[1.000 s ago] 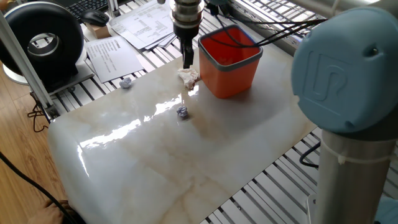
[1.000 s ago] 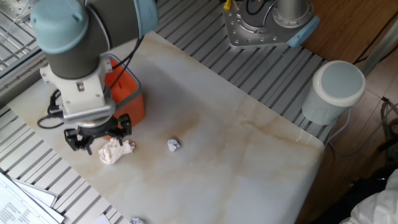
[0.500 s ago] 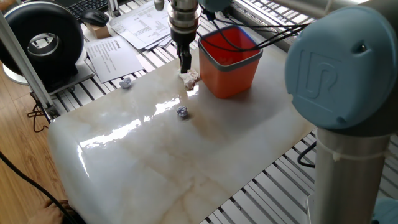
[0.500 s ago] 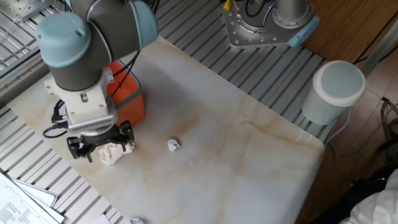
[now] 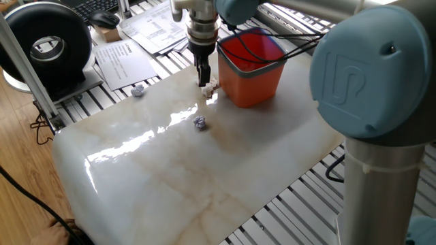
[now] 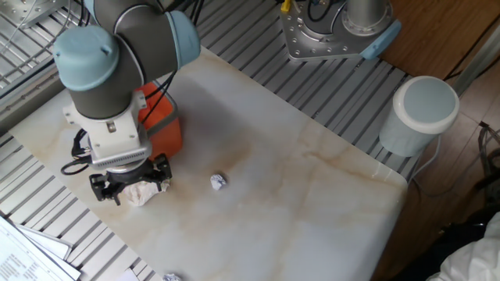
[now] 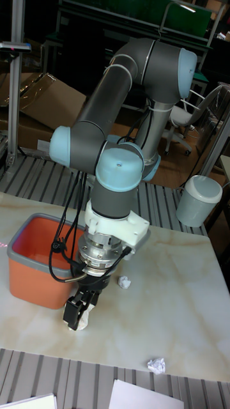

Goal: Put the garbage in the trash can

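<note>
The cream-white tissue wad (image 5: 212, 86) lies on the marble slab just left of the orange trash can (image 5: 252, 85). My gripper (image 5: 203, 79) is down over the wad and open, fingers on either side of it. In the other fixed view the gripper (image 6: 129, 187) covers part of the tissue wad (image 6: 141, 193), beside the trash can (image 6: 168, 133). Two small bluish-white paper balls lie apart from it: one (image 5: 199, 122) mid-slab, one (image 5: 138, 90) near the slab's edge. In the tall fixed view the gripper (image 7: 76, 315) stands right of the trash can (image 7: 32, 281), with one paper ball (image 7: 124, 282) close by.
Printed paper sheets (image 5: 126, 58) and a black round device (image 5: 48, 41) sit beyond the slab's far-left edge. A white cylinder (image 6: 423, 113) stands off the slab's corner. The arm's cables drape over the trash can. The robot base (image 6: 336, 27) stands behind the slab.
My gripper has come down onto the tissue wad, which now shows less from above. The paper balls and trash can have not moved.
</note>
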Controlling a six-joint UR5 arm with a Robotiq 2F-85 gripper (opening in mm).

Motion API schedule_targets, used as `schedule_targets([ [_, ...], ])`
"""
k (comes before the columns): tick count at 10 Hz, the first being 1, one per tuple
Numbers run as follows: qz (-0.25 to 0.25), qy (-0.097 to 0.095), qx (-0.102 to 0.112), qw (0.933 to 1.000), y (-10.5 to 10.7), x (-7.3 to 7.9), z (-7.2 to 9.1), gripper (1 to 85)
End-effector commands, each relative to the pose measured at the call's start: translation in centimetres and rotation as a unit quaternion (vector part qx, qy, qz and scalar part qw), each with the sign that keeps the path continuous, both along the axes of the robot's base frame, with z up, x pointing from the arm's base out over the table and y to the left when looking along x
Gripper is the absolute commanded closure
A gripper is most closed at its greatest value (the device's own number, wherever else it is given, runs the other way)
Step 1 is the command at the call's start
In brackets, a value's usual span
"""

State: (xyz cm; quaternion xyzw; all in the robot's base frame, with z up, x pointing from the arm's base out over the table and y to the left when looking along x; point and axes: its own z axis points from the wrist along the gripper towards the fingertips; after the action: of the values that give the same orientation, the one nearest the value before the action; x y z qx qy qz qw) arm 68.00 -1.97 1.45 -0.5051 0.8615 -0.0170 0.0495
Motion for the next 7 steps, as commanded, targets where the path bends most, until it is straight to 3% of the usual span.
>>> schedule_targets([
  [1, -0.010, 0.005, 0.015, 0.9998, -0.7, -1.9, -0.5, 9.7],
  [2, -0.009, 0.002, 0.008, 0.9999, -1.3, -1.9, -0.4, 10.3],
  [6, -0.004, 0.004, 0.007, 1.0000, -0.5, -0.9, -0.6, 12.7],
  [7, -0.002, 0.005, 0.016, 0.9999, 0.1, -0.7, -0.7, 13.0],
])
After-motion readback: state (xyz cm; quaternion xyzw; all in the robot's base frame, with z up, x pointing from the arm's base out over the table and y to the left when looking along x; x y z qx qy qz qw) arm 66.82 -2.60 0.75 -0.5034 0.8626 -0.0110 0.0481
